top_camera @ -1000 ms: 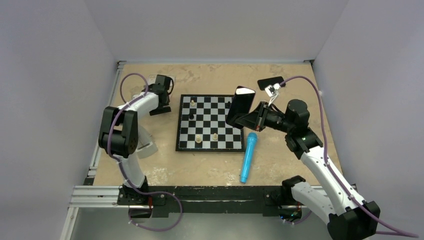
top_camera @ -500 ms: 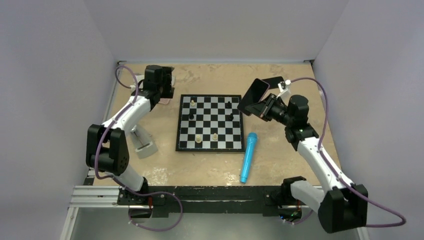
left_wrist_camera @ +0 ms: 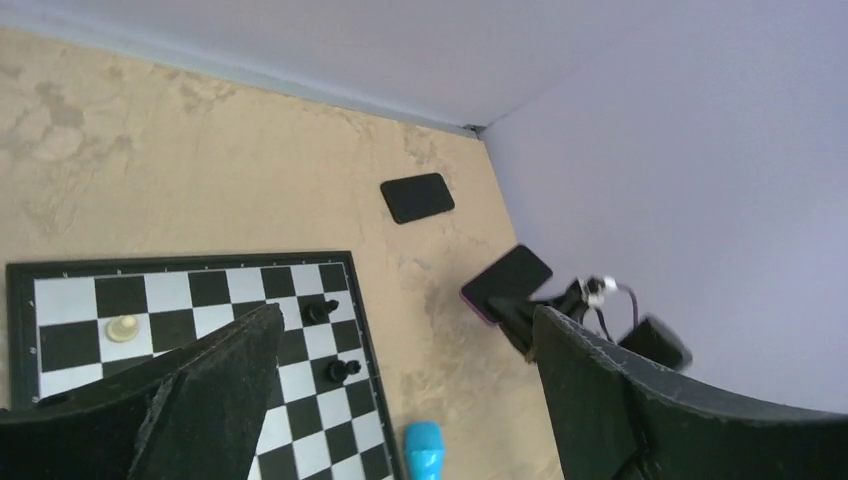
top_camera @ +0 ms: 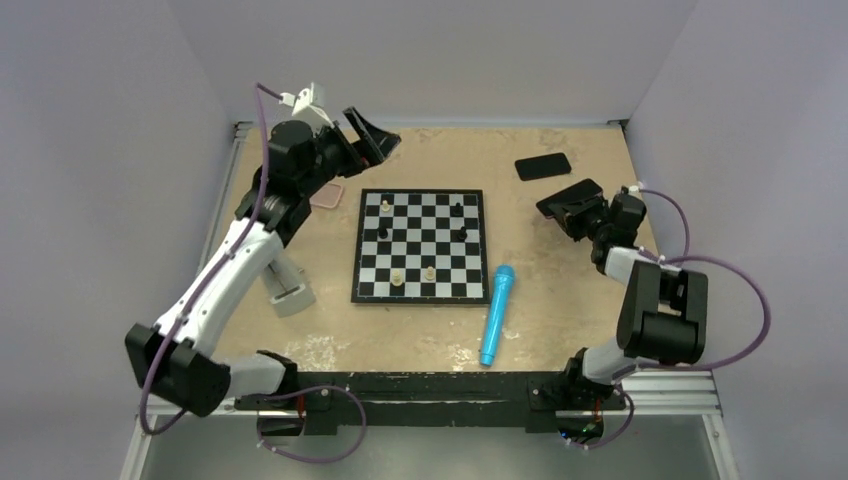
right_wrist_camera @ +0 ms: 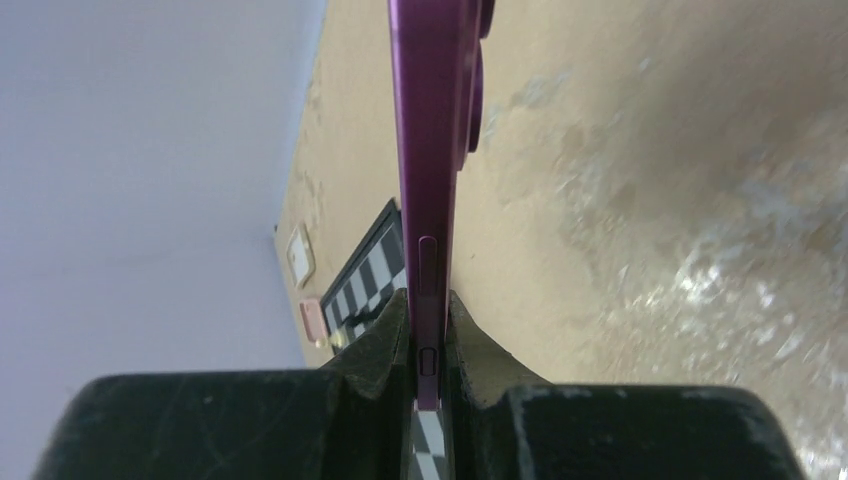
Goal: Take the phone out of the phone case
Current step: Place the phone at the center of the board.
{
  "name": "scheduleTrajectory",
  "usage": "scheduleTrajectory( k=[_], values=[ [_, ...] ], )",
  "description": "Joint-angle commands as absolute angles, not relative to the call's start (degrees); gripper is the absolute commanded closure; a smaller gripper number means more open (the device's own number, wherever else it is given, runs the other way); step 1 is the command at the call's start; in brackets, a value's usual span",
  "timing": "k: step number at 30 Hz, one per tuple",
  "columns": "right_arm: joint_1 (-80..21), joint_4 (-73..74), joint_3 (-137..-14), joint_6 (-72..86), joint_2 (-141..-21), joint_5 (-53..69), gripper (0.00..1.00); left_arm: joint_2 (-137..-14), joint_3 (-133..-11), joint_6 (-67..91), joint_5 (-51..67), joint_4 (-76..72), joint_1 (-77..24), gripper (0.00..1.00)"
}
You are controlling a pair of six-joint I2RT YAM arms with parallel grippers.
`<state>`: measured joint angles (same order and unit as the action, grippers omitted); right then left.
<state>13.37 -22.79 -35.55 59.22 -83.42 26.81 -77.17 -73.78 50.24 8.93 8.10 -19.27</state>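
Gripping the purple phone (top_camera: 566, 197) by its thin edge, the right gripper (right_wrist_camera: 428, 318) has both fingers clamped tight on it. You can see the side buttons right between the pads in the right wrist view. The phone sits at the right side of the table (top_camera: 430, 155), dark screen up and back toward the tabletop. I honestly can't tell if it touches the surface. No case shows on it from these angles, just the purple body.

The left gripper (top_camera: 372, 133) is raised at the far left with its fingers spread wide and nothing between them. Just under that arm there's a small pink flat thing (top_camera: 325, 195) on the table, partly hidden, so I can't say what it is.

Other stuff: a chessboard (top_camera: 420, 245) in the middle with 6 pieces on it, a blue microphone-shaped toy (top_camera: 497, 313) just beside its near right corner, and a black phone-sized slab (top_camera: 543, 166) lying flat at the far right, near the held phone but not touching it.
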Motion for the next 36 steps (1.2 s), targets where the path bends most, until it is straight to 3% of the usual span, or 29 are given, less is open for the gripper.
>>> scheduleTrajectory(
  k=[1,9,15,36],
  values=[
    [14.5,-33.5,-42.7,62.8,-92.4,25.9,1.0,-66.7,-69.7,25.8,2.1,8.9,-24.0,0.02],
    [14.2,-35.2,-50.2,64.7,-103.7,22.6,0.95,-59.2,-63.3,23.8,5.1,2.8,-25.0,0.0],
    [13.6,-35.9,-52.9,65.9,-108.8,21.7,0.93,-57.2,-62.8,16.7,-0.6,3.4,-25.0,0.0],
    [5.5,-43.2,-47.3,80.7,-111.9,9.5,0.86,-56.1,-62.0,16.8,-1.6,2.7,-22.8,0.02]
  ],
)
